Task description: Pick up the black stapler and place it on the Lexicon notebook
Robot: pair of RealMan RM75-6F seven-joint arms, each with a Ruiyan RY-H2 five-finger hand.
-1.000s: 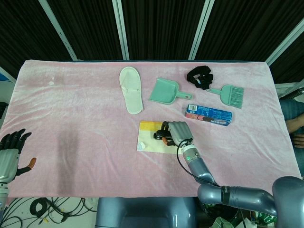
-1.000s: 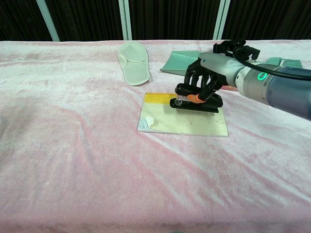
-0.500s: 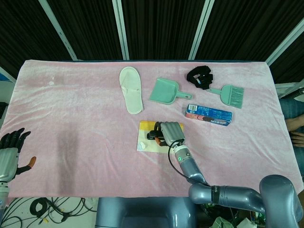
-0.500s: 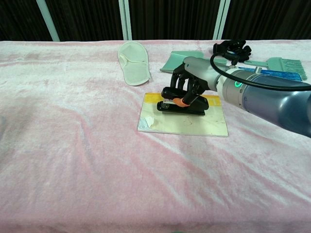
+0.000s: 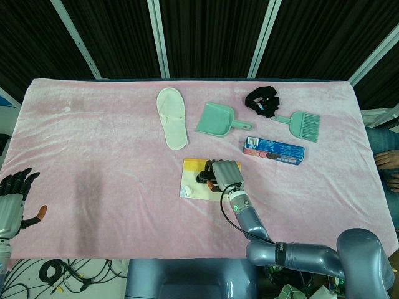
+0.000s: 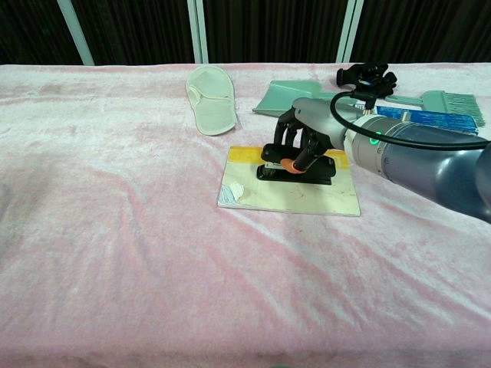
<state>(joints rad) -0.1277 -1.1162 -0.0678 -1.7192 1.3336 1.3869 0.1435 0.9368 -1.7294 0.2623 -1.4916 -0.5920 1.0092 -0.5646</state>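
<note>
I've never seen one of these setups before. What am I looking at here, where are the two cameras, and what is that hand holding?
This is a two-armed robot with finger-like hands, steered remotely by a person. One picture looks down from its head, the other looks forward from its chest.

On the pink cloth lie a white slipper, a green dustpan, a green brush, a blue box, a black tangled item and a notebook.

The right hand grips a black stapler, which sits on the notebook. The left hand rests at the table's near edge, holding nothing.
</note>
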